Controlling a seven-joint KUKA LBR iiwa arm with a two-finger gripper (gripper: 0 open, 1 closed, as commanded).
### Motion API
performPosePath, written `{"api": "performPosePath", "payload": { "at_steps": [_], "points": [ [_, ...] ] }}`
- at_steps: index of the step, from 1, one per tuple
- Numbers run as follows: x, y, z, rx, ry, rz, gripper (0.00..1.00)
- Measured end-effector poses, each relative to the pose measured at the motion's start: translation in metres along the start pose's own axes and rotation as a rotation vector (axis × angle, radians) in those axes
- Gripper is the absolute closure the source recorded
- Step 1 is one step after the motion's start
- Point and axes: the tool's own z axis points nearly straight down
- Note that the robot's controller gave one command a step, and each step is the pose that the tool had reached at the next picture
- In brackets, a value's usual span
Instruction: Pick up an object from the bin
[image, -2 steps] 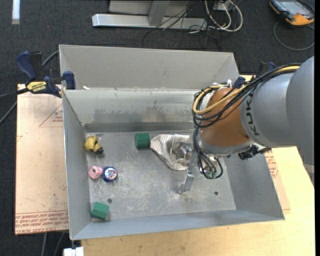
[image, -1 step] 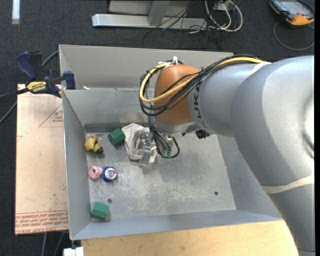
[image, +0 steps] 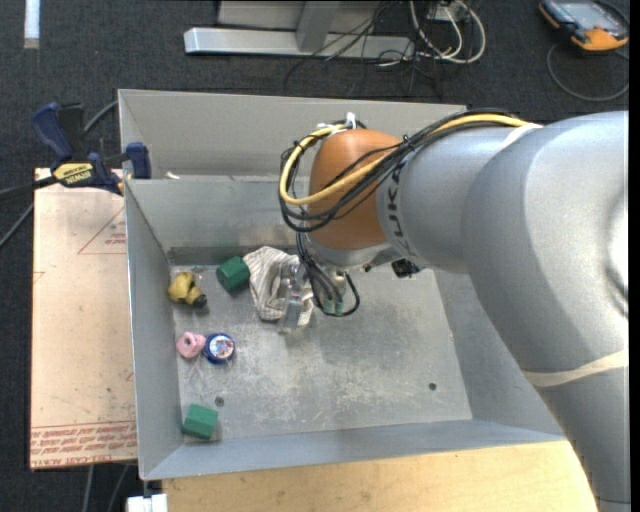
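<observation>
The only lettering I can read from my station is on the grey arm (image: 480, 200): dark capitals run along its casing just beside the orange wrist cover (image: 345, 190), and I make out "UK". The rest I cannot read. The blue round thing (image: 220, 347) near the left wall of the bin (image: 300, 450) carries a pale mark, too small to read.
</observation>
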Motion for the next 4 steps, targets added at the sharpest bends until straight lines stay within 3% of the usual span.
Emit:
{"api": "performPosePath", "payload": {
  "at_steps": [2,4],
  "points": [
    [0.003,-0.001,-0.024,0.003,0.009,0.000,1.00],
    [-0.001,0.000,-0.061,-0.001,-0.003,-0.001,1.00]
  ]
}}
